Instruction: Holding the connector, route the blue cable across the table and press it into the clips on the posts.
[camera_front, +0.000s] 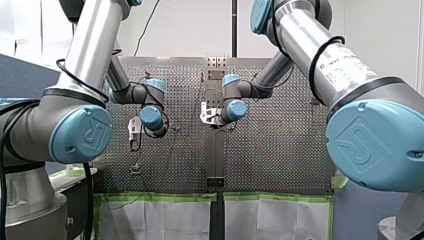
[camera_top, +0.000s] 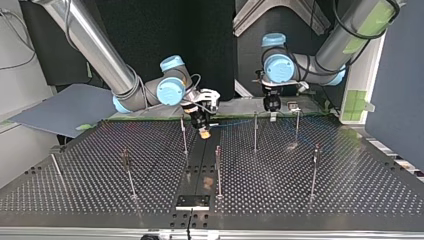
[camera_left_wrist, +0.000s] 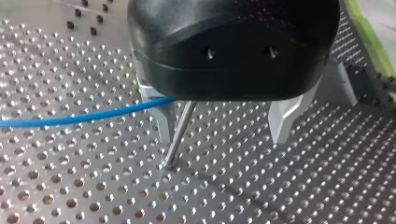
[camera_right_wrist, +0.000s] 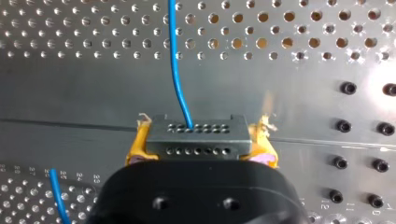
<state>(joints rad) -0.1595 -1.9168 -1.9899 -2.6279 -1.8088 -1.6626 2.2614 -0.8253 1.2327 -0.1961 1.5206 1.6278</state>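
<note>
Two grippers, one clamped on the connector and one spread wide about a post.

My right gripper has its yellow pads closed tight on the sides of the grey drilled connector block, and the thin blue cable runs straight out of it over the perforated metal table. My left gripper stands with its metal fingers far apart, gripping nothing, straddling a slim steel post. The cable passes beside one finger and under the gripper body, where any clip is hidden. In the top view both grippers sit near the arms' edge of the table, with other posts standing farther out. Routing looks barely begun, I'd say. The next move calls for drawing the cable taut against this post's clip and pressing it home.
</note>
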